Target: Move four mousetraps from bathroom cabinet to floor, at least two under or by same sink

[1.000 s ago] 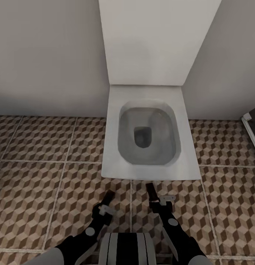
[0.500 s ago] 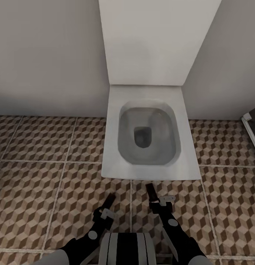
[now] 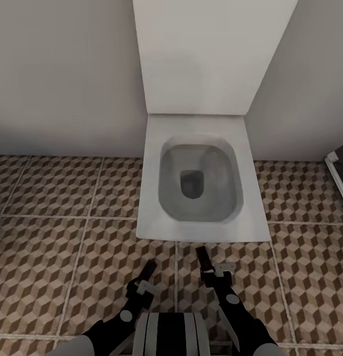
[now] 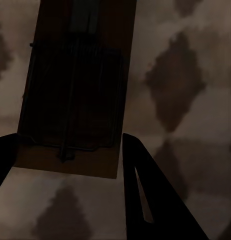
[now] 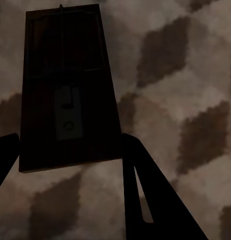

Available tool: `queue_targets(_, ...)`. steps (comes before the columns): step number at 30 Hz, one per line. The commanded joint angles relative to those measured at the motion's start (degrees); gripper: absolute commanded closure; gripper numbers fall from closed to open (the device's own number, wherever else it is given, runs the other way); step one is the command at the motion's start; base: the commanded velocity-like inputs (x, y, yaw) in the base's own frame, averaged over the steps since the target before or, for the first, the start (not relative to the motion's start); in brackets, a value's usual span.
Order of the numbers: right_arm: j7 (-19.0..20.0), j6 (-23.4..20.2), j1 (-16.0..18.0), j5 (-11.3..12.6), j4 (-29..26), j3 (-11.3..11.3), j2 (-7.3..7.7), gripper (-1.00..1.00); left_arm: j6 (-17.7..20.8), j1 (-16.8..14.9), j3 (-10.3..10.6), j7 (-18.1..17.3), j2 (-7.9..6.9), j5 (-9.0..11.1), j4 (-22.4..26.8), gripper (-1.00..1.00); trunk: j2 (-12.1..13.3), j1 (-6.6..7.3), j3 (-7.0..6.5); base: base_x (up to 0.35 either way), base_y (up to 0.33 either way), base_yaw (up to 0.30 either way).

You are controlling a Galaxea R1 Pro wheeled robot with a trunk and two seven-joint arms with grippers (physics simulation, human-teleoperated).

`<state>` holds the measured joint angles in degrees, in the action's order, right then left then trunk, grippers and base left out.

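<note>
Right claw [image 5: 70,150] grips a mousetrap [image 5: 70,90]

The dark board with its wire bar sits between the two black fingers [image 5: 145,190], held over the cube-patterned bathroom floor [image 5: 185,100] in dim shadow.

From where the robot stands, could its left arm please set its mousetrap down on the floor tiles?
Probably yes: the left hand holds its mousetrap low over bare floor tiles, and the toilet sits farther forward, out of its path.

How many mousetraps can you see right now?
2. One mousetrap sits between the left gripper fingers, the other mousetrap between the right gripper fingers, both over the bathroom floor before the toilet. Others may be out of view.
</note>
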<state>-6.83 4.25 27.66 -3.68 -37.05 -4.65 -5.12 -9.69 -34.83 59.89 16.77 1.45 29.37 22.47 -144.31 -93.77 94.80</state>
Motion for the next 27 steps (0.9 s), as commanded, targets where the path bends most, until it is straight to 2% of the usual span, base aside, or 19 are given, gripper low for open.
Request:
queue_targets(1, -0.47, 0.08, 0.02, -0.19, 0.04, -0.19, 0.02, 1.0, -0.21, -0.06, 0.5, 0.51, 0.01, 0.28, 0.0, 1.0, -0.01, 0.01, 0.02, 0.0, 0.0, 0.0)
queue_targets(26, -0.47, 0.06, 0.02, -0.21, 0.04, -0.19, 0.02, 1.0, -0.24, -0.06, 0.49, 0.55, 0.56, 0.24, 0.29, 1.0, -0.01, 0.01, 0.02, 0.0, 0.0, 0.0)
queue_targets(27, -0.47, 0.06, 0.02, -0.21, 0.04, -0.19, 0.02, -1.0, -0.24, -0.06, 0.49, 0.55, 0.56, 0.24, 0.29, 1.0, -0.01, 0.01, 0.02, 0.0, 0.0, 0.0)
